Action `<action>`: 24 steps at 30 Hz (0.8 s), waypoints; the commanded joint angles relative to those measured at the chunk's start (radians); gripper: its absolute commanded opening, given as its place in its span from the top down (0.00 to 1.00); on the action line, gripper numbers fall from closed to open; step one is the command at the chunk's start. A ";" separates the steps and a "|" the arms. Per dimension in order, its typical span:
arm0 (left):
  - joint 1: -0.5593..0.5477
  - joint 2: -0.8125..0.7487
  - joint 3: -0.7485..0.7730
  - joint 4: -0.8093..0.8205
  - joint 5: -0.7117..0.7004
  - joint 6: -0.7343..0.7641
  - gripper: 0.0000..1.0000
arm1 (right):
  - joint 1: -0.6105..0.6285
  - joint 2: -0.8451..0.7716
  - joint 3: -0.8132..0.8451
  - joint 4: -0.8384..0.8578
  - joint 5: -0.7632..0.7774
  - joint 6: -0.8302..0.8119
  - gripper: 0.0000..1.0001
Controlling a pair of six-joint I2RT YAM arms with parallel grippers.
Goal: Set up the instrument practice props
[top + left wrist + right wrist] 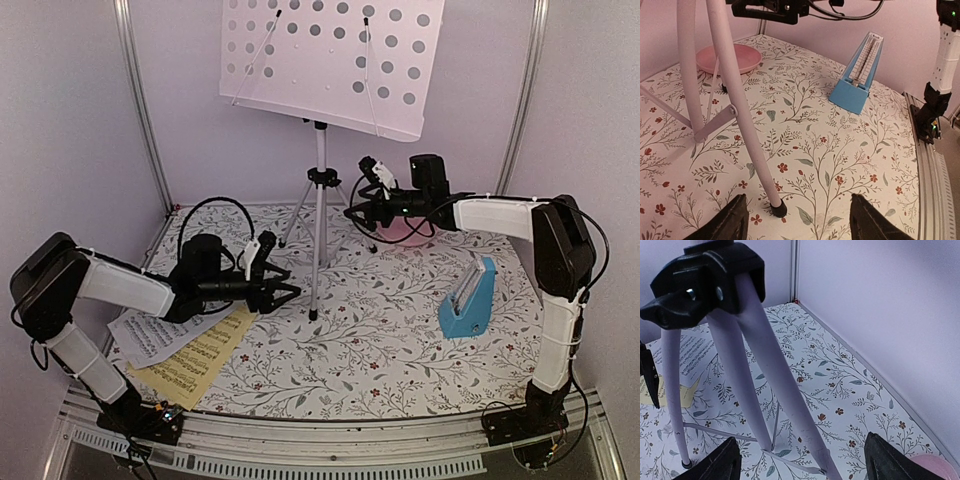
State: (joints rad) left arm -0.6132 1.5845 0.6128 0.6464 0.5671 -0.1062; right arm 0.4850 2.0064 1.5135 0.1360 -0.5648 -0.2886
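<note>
The music stand (318,190) is upright in the upper middle, its perforated pale desk (330,60) bare. The white sheet (150,335) and yellow sheet (205,362) lie overlapping on the worktop (380,340) at lower left, so I'd judge they are not yet placed. The blue metronome (468,300) sits upright at right. The left hand (288,294) and right hand (358,213), flanking the tripod, are both spread and hold nothing.

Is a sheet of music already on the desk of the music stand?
No, the perforated desk is bare; the white sheet and the yellow sheet both lie flat on the table.
</note>
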 commanded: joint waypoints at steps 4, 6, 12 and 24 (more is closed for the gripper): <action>-0.013 0.068 0.035 0.137 0.057 -0.073 0.31 | 0.000 0.057 0.080 0.054 -0.066 0.017 0.16; -0.020 0.097 0.064 0.136 0.061 -0.077 0.31 | 0.000 0.076 0.103 0.060 -0.079 0.030 0.17; -0.036 0.175 0.134 0.133 0.031 -0.089 0.31 | 0.001 0.134 0.163 0.062 -0.107 0.060 0.19; -0.054 0.335 0.250 0.131 0.039 -0.142 0.40 | 0.012 0.201 0.200 0.048 -0.136 0.092 0.30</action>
State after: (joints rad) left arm -0.6464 1.8874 0.8272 0.7475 0.5877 -0.2245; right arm 0.4866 2.1826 1.6844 0.1814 -0.6704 -0.2131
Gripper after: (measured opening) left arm 0.641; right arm 0.718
